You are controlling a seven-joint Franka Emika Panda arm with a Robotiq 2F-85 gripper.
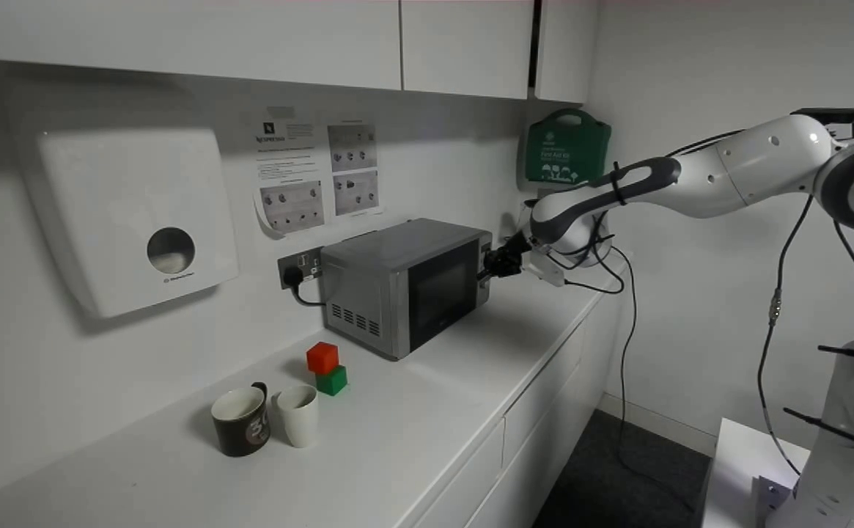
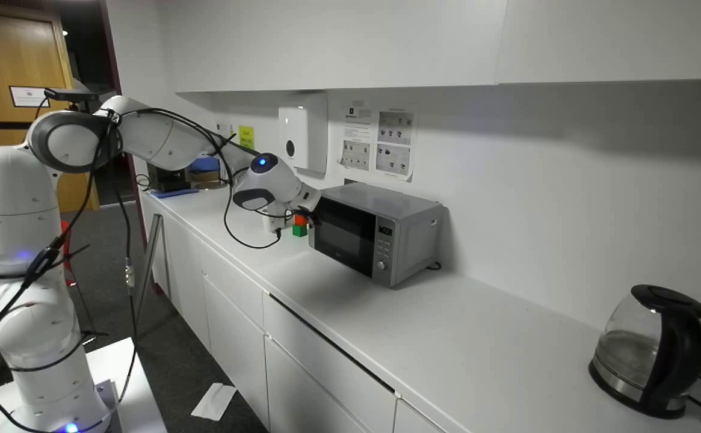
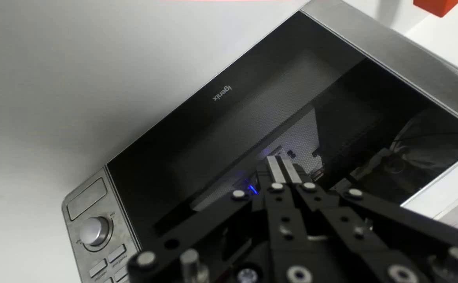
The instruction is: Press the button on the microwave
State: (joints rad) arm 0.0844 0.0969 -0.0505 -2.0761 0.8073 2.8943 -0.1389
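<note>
A long white counter runs along a white wall, under flat white cupboards. On the counter sits a small, boxy, grey-silver metal microwave, its long side going the same way as the wall. Near the microwave's vented end, a red cube sits on a green cube. Well past its other end stands a clear glass kettle with a black handle.

There is just one arm, smooth and white. Its black metal gripper is in front of the microwave. The two fingers are pinched together, with only a thin dark line between them, and they hold nothing. They point at the microwave's shiny dark glass window. I cannot tell if they touch it.

The buttons are not straight ahead of the tips. They are off to the side, on the narrow silver control strip at the microwave's kettle end. In the wrist view, where the microwave looks upside down, that strip is at the lower left. It stands tall and thin, with small flat grey buttons, a round silver knob under them, and a plain silver plate lowest. So the next move likely has to slide along the microwave's front to its kettle end before any push. I cannot tell which button is wanted.
</note>
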